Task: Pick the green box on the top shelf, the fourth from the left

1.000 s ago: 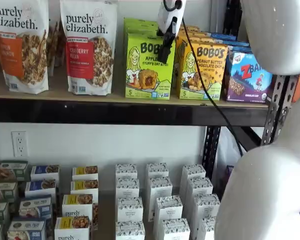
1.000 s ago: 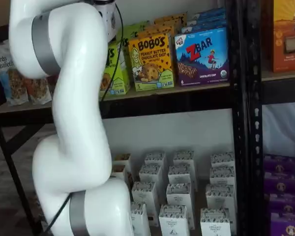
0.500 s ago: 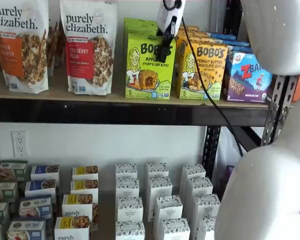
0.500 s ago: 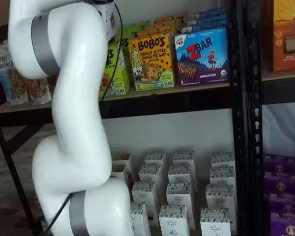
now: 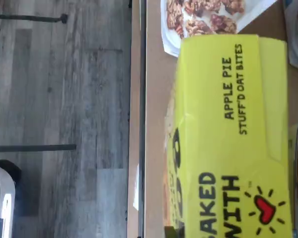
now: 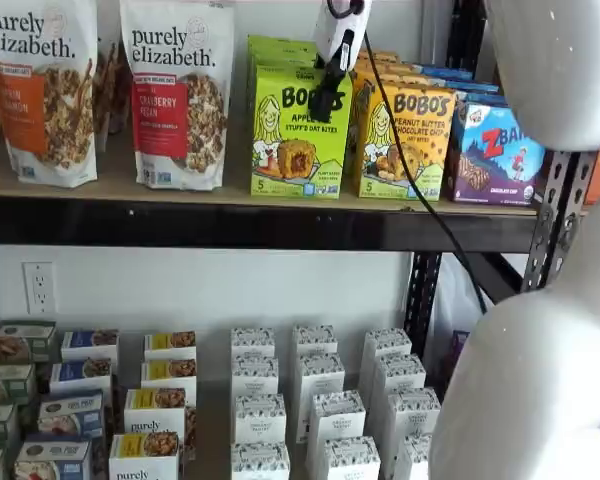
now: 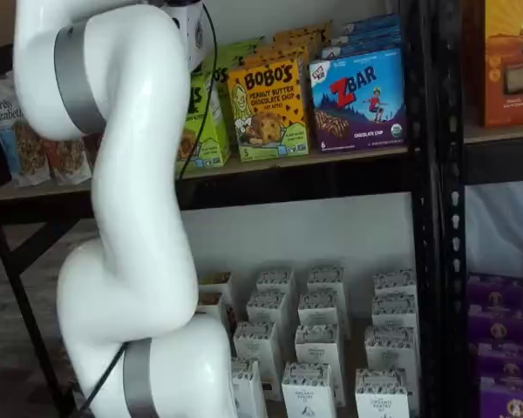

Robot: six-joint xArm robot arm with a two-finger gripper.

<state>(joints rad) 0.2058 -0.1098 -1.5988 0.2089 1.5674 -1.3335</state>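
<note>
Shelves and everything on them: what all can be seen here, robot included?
green box: front one of a row, lime, top shelf.
Bobo's peanut butter box: front of a row, yellow-orange, beside it.
ZBar box: front of a row, blue, far end.
Purely Elizabeth bags: two in front, white, other end.
small white boxes: many, level below.
purple boxes: several, neighbouring bay.
gripper: white body, black jaws before the green box; gap unclear.

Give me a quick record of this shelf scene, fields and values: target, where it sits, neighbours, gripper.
target: green box
place: top shelf, upright at the front edge
left neighbour: granola bag
right neighbour: yellow Bobo's box
gripper: gripper in front of the green box's upper part; fingers seen without a clear gap, state unclear
</note>
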